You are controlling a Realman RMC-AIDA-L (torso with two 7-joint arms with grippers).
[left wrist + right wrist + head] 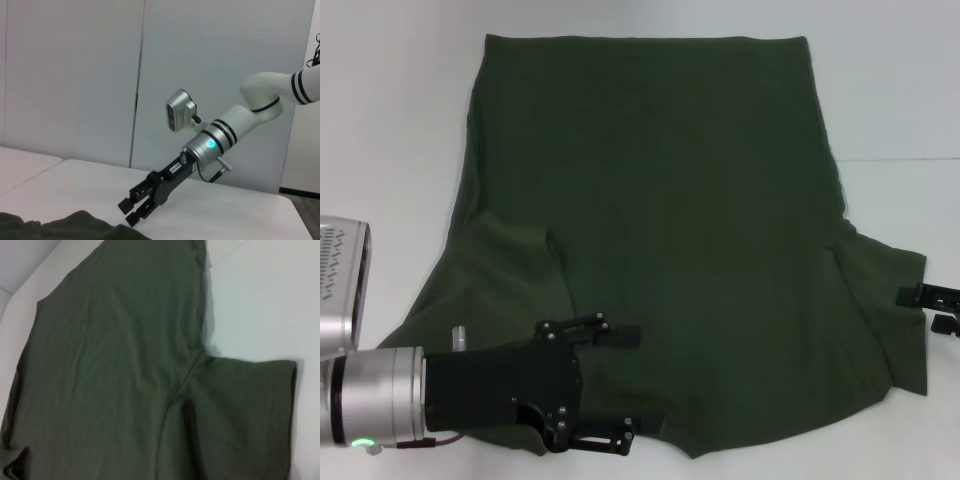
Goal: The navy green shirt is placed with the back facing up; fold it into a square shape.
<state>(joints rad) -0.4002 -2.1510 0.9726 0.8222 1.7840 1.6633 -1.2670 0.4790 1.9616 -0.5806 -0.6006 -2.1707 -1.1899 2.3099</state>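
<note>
Shirt first: the large dark olive-green short-sleeved T-shirt [670, 200] of plain soft fabric lies spread flat on the white surface [390, 120], hem edge far from us, collar end and sleeves near. It sits w/ its near-left shoulder area directly under and between the jaws of the left gripper [620, 385], and its right sleeve edge just beside the right gripper [932, 308].

Left gripper: jaws apart, one finger [618, 334] over the cloth toward the shirt body, the other [610, 441] at the near edge by the collar dip. We can't tell whether they touch the fabric. Nothing pinched between them.

Right gripper, seen better from the left wrist cam [134, 209]: jaws apart too, low over the surface, tips just beside the sleeve hem, not clamped on anything.

Progress, as we judge it: barely begun. The left sleeve looks partly turned in over the body w/ a crease there, but that's rumple or a start, hard to say. The right sleeve lies flat and out. No clean fold yet. Left to do: both sides in, then lengthwise folds to reach a square.
</note>
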